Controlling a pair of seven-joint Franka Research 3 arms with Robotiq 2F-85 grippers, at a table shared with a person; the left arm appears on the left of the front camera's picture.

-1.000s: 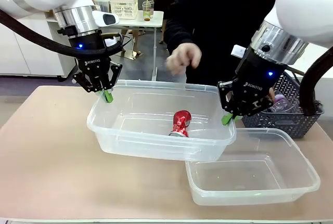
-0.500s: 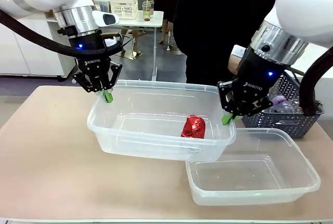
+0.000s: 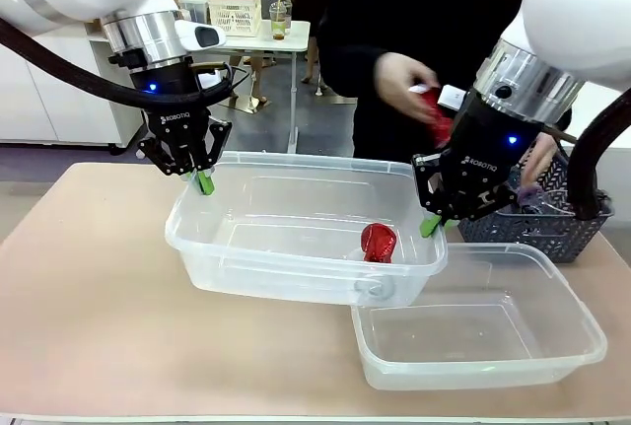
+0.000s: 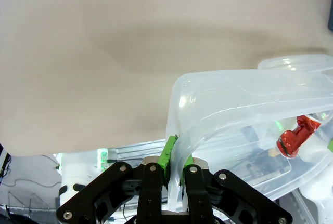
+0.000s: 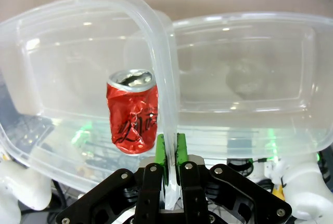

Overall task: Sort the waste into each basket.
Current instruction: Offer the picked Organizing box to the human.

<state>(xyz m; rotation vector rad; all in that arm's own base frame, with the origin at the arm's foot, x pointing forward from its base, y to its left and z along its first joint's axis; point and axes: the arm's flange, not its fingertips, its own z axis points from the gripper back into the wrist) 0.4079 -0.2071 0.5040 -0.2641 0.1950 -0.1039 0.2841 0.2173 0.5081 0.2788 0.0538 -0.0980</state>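
Two clear tubs are on the go, and the bigger one [image 3: 296, 282] is pinched by its rim from both ends. The left tool [image 3: 204, 183] has its green pads shut tight on the rim at the tub's far left corner. In the left wrist view the curved plastic edge runs straight down between the pads. The right tool [image 3: 431, 225] is clamped the same way on the rim at the tub's right end, with the thin wall squeezed between its two pads. The tub sits level and looks raised a little off the worktop [image 3: 99, 326], though I cannot say so for certain.

Inside it lies a crushed red can [image 3: 378, 242], down on the floor of the tub near the right front corner. The right wrist view shows the can's silver top and dented red side just beside the gripped wall.

The smaller tub [image 3: 582, 346] rests on the worktop at the front right. Its far-left corner is tucked under the right front corner of the bigger one.

Across the worktop stands a person in dark clothes. One hand [image 3: 399, 80] is up beside the right arm, holding something red [image 3: 437, 114] that is too blurred to name. The other hand [image 3: 539, 164] is down at the dark grey lattice basket [image 3: 552, 233], which stands at the far right behind the right tool.
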